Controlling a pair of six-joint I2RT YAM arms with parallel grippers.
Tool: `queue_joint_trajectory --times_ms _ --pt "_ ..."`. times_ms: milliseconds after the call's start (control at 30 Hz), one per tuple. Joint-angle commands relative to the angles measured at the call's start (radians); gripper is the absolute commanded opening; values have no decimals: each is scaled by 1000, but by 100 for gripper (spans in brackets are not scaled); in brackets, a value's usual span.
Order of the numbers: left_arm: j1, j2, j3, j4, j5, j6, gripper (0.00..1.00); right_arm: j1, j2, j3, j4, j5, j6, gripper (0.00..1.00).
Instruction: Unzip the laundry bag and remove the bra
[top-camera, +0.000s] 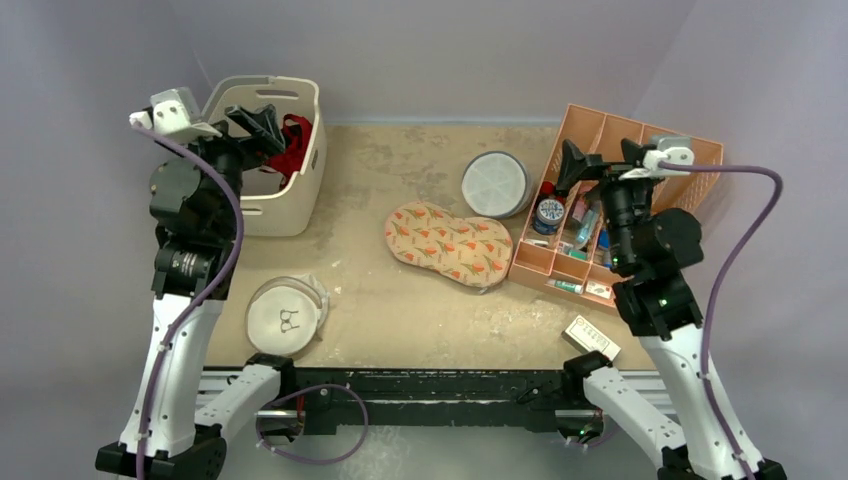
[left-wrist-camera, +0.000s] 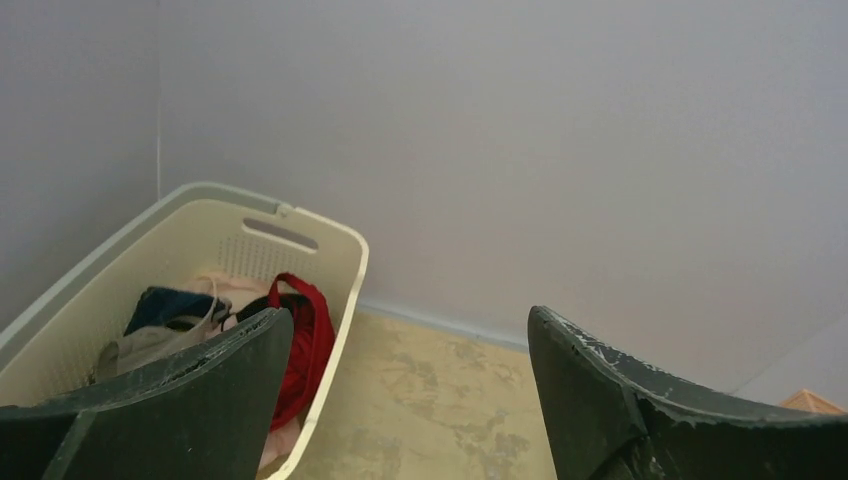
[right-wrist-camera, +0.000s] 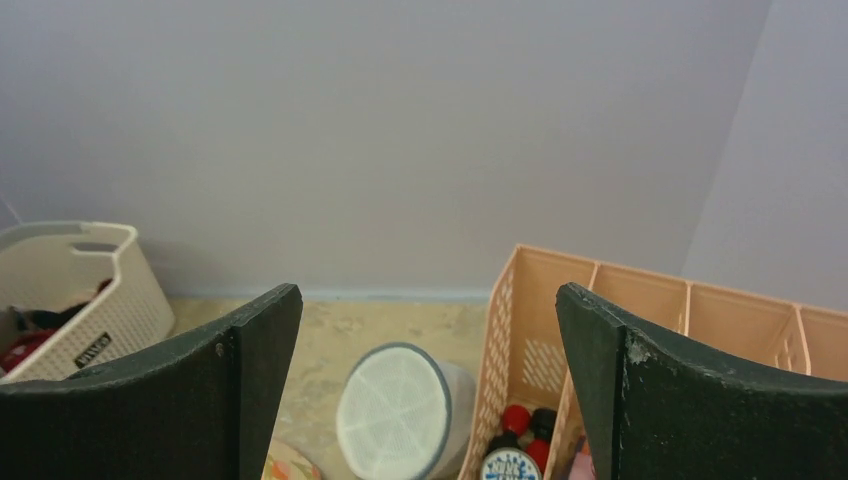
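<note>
The laundry bag (top-camera: 448, 245), a two-lobed cream case with orange-red flowers, lies shut and flat in the middle of the table; only a sliver of it (right-wrist-camera: 288, 466) shows in the right wrist view. The bra is hidden. My left gripper (top-camera: 262, 124) hangs open and raised over the white basket at the far left, well away from the bag; its jaws (left-wrist-camera: 408, 315) stand wide with nothing between them. Over the peach organiser, right of the bag, my right gripper (top-camera: 603, 156) is also raised, open and empty (right-wrist-camera: 428, 290).
A white basket (top-camera: 300, 208) at the back left holds a red garment (top-camera: 295, 145) and other clothes. A round white mesh drum (top-camera: 495, 183) stands behind the bag. A round mesh bag with a bra icon (top-camera: 287, 317) lies front left. A peach organiser (top-camera: 585, 118) and a small box (top-camera: 590, 337) sit right.
</note>
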Motion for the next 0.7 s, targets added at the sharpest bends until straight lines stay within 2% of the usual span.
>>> queue_joint_trajectory --times_ms 0,267,667 --pt "17 20 -58 63 -1 -34 88 -52 27 -82 121 -6 33 100" --pt "-16 73 -183 131 39 -46 95 -163 84 -230 180 -43 156 100" --pt "-119 150 -284 222 92 -59 99 -263 219 -365 297 -315 296 100"
